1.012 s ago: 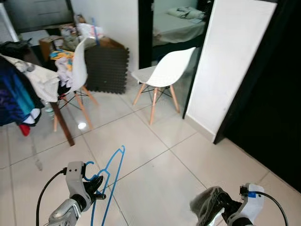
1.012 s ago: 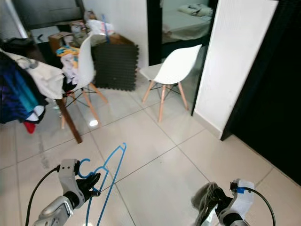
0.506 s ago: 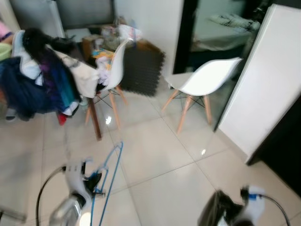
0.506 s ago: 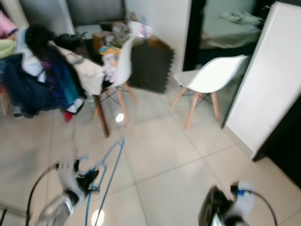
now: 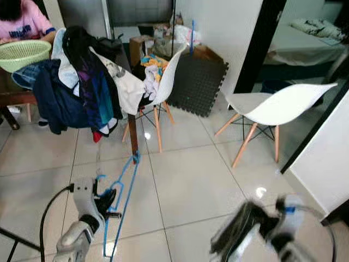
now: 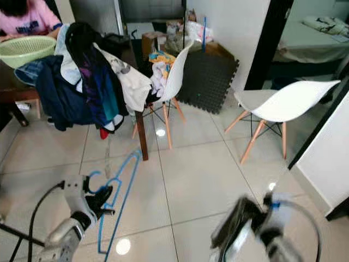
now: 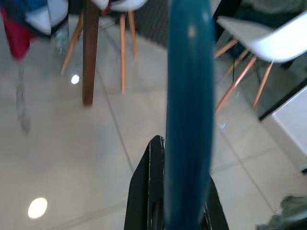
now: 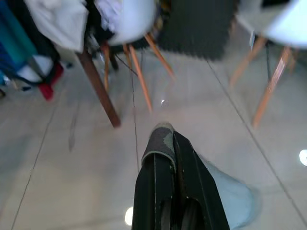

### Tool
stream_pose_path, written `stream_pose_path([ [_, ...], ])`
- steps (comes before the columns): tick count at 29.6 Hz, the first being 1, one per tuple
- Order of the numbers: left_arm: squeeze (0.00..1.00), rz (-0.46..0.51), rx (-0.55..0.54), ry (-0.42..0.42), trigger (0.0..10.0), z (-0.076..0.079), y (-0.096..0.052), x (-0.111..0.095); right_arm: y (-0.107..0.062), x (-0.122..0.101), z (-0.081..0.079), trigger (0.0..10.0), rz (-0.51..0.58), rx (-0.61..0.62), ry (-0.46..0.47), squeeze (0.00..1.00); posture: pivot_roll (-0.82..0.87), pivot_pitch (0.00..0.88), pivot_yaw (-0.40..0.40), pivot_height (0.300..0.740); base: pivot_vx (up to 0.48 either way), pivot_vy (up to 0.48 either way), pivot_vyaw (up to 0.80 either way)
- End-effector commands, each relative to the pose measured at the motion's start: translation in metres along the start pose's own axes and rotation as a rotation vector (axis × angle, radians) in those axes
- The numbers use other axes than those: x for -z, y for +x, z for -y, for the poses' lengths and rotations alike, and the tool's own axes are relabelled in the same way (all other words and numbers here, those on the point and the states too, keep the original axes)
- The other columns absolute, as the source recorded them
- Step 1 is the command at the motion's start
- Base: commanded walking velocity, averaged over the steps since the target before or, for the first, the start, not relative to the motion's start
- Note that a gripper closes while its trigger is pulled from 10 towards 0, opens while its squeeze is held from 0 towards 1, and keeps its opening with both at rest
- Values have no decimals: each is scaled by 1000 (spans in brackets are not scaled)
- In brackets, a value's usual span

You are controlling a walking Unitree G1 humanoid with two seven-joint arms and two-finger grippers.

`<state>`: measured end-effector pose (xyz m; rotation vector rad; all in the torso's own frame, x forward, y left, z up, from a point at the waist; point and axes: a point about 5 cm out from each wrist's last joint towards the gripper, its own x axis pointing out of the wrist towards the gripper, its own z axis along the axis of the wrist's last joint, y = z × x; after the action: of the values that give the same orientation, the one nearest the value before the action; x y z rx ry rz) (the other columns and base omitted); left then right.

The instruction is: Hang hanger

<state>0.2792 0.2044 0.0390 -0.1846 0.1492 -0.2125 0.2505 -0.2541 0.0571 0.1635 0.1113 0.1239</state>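
Floor tiles [image 5: 185, 185]: glossy, pale, glazed, with light spots mirrored on them. Hanger [image 5: 124, 188]: smooth blue plastic (reads glossy teal between the left gripper's [image 5: 106, 203] matt black fingers). Chair [image 5: 286, 106] beyond the jaws: smooth white plastic shell, bare wooden legs. Clothes heap [image 5: 82, 87]: soft matt cloth. Foam mat [image 5: 196, 82]: dark, dull, textured. Basket [image 5: 24, 53]: green plastic.

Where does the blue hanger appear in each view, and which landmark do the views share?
Left eye view: blue hanger lower left, in the left tool.
Right eye view: lower left.
Left wrist view: blurred blue bar up the middle.
Right wrist view: not in it.
Shared landmark: brown table leg.
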Motion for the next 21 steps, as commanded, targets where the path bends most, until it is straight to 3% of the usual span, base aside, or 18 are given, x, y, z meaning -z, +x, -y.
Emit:
stream_pose_path([
  [1,0,45,3,16,10000,1,6,-16,10,-18,-6,10000,-5,-74,-76,0,19,68,-43,740,405,0,0],
  [2,0,63,10,23,10000,4,9,-21,14,-26,-8,10000,0,-103,-123,0,19,68,-43,740,405,0,0],
  [4,0,63,10,23,10000,4,9,-21,14,-26,-8,10000,0,-103,-123,0,19,68,-43,740,405,0,0],
  [5,0,122,19,49,10000,10,17,-40,25,-52,-15,10000,47,-148,-193,0,26,71,-44,740,401,0,0],
  [7,0,177,19,68,10000,15,23,-59,32,-72,-20,10000,100,-167,-217,0,26,71,-44,740,401,0,0],
  [10,0,197,18,75,10000,16,25,-65,34,-79,-22,10000,117,-171,-226,0,26,71,-44,740,401,0,0],
  [12,0,265,26,104,10000,23,30,-88,38,-98,-30,10000,170,-195,-244,0,36,76,-45,740,399,0,0],
  [13,0,265,26,104,10000,23,30,-88,38,-98,-30,10000,170,-195,-244,0,36,76,-45,740,398,0,0],
  [14,0,313,30,128,10000,28,32,-105,41,-113,-36,10000,207,-218,-263,0,38,77,-45,740,401,0,0],
  [15,0,313,30,128,10000,28,32,-105,41,-113,-36,10000,207,-218,-263,0,38,77,-45,740,401,0,0],
  [17,0,415,29,185,10000,38,35,-139,46,-147,-51,10000,295,-268,-296,0,39,77,-42,740,411,0,0],
  [21,0,470,21,210,10000,43,35,-159,47,-167,-62,10000,336,-303,-328,0,39,78,-42,740,412,0,0],
])
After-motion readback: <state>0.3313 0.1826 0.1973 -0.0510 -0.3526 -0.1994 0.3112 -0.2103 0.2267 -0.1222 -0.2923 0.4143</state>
